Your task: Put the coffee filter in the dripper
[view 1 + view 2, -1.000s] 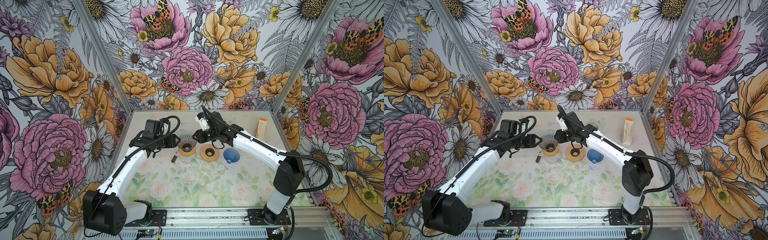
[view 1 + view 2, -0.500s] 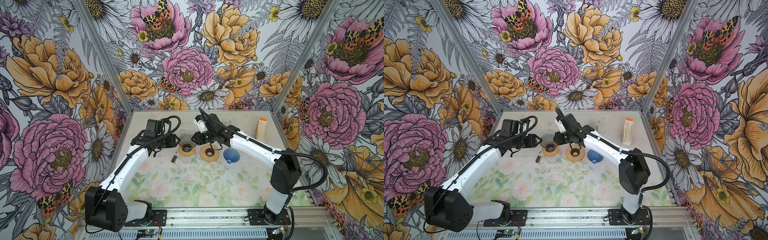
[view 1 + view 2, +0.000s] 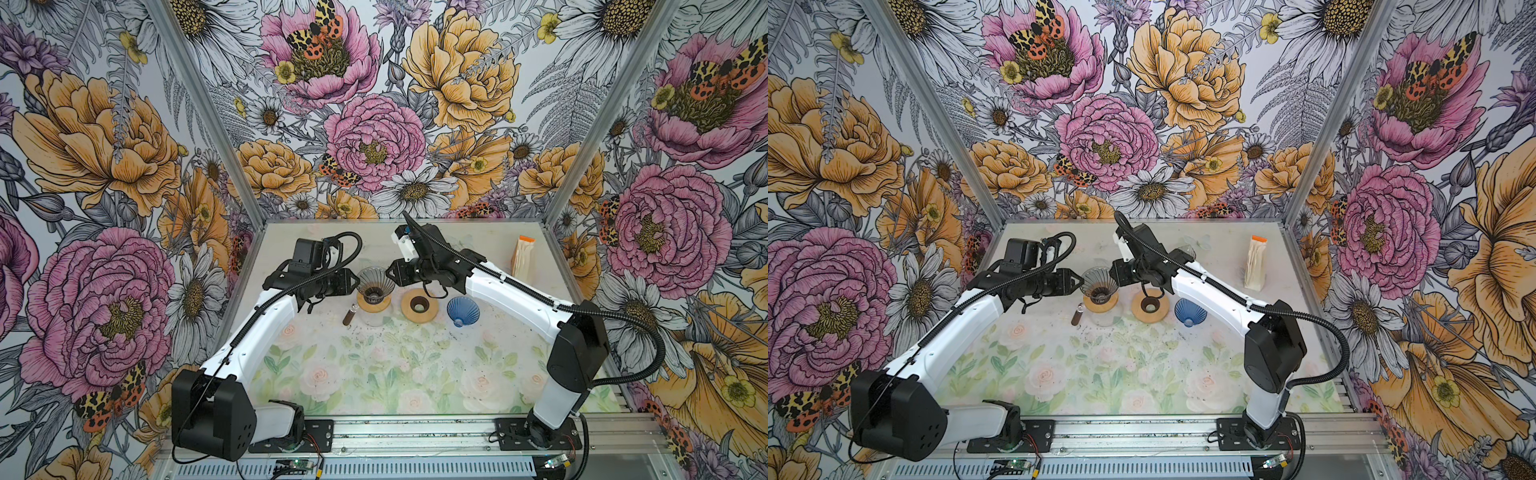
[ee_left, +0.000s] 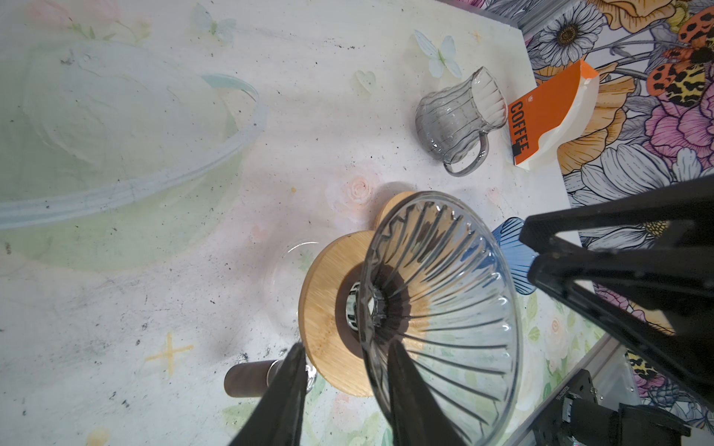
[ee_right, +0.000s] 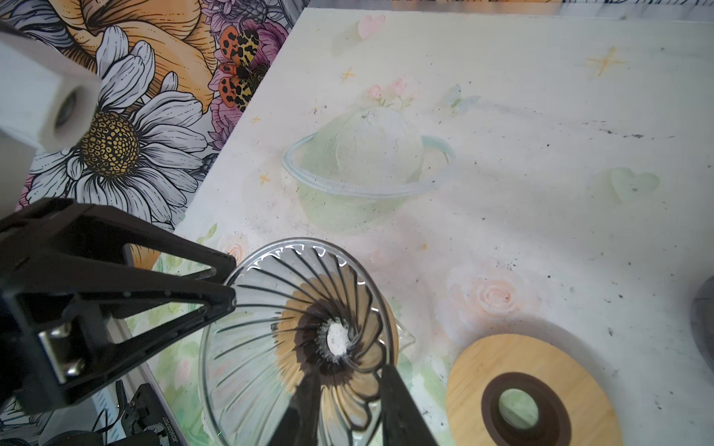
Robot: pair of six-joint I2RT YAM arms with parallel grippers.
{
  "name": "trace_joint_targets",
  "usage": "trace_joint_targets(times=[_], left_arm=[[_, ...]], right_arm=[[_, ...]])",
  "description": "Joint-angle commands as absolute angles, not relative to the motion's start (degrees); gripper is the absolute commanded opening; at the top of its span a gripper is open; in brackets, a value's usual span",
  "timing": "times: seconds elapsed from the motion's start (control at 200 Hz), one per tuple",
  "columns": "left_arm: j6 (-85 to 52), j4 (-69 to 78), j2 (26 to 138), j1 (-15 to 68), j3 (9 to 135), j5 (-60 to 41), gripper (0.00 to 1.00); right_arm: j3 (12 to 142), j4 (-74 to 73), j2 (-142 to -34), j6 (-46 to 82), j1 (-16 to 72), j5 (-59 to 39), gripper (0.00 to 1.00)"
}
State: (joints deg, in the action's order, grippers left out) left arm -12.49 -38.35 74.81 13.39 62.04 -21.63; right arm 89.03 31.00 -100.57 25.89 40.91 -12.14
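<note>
1. The left gripper (image 4: 345, 345) has its jaws partly spread. The left rim of the glass dripper (image 4: 444, 293) runs between its two fingers (image 4: 405, 394), and a clear gap shows on the outer side (no pinch on the glass).
2. The right gripper (image 5: 349, 371) stands the same way at the opposite rim, with its jaws parted and the glass wall between them. Whether either finger touches the wall cannot be told.
3. The glass dripper sits upright on a wooden collar (image 4: 328, 301) over a clear carafe (image 3: 372, 320). It lies between the two grippers in both top views.
4. Just left of the carafe lies a brown cylinder (image 3: 348, 319). To the right comes a second wooden ring (image 3: 419, 306) flat on the table (image 3: 374, 374), then a blue dripper (image 3: 462, 311) just beside the ring.
5. The coffee filter pack (image 3: 524, 259), topped with an orange label, stands upright by the table's right edge. It is well apart from both grippers and from the glass dripper.
6. A ribbed smoky glass jug (image 4: 459, 119) stands near that pack.
</note>
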Motion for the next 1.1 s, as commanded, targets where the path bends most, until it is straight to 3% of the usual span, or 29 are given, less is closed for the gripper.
trace_joint_targets(times=[0.0,1.096], left_arm=[[-11.5,-38.1,75.4,13.6,63.1,-22.6,0.36],[-12.0,-38.2,78.0,13.4,64.5,-23.9,0.24]], right_arm=[[89.6,31.3,-100.4,26.1,40.5,-11.6,0.29],[90.3,31.6,-104.9,29.1,40.8,-13.1,0.24]])
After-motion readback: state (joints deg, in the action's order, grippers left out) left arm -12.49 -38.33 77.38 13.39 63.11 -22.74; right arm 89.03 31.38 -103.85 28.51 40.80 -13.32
